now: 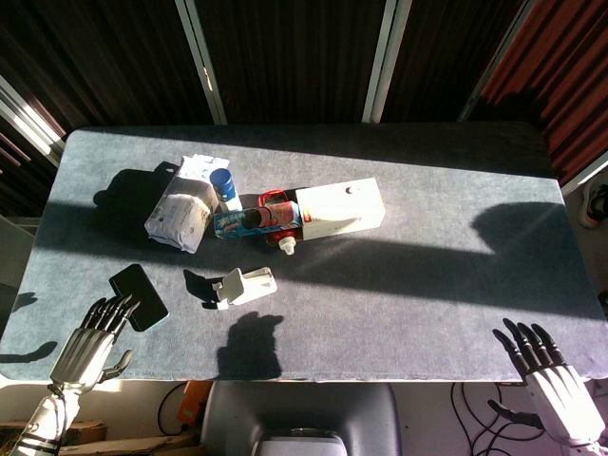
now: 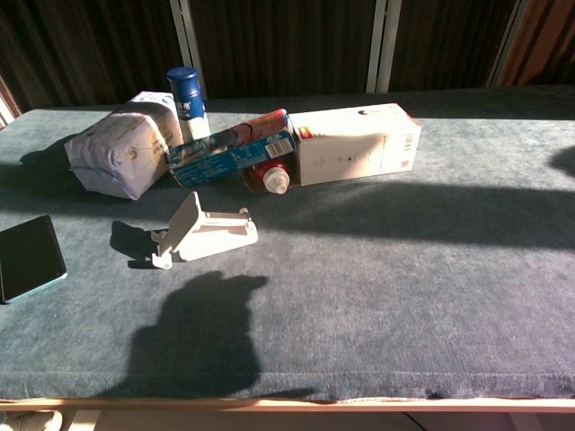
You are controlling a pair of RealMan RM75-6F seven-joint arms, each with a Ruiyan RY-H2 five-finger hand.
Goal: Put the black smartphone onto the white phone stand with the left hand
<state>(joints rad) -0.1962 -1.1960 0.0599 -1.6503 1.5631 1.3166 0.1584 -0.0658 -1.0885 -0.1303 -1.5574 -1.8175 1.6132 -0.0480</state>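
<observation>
Reaching step: left hand [image 1: 95, 334], fingers spread and empty, fingertips at the phone [image 1: 139, 296] lying flat on the counter [image 1: 399, 304]. Next: grasp, lift onto stand [image 1: 242, 285].

Grey-blue felt surface [image 2: 404, 287], white carton [image 2: 355, 144] lying on its side, blue snack box [image 2: 229, 154] leaning beside it, red bottle [image 2: 269, 175] underneath, pale bag [image 2: 121, 148], blue-capped can [image 2: 186, 92] behind.
</observation>
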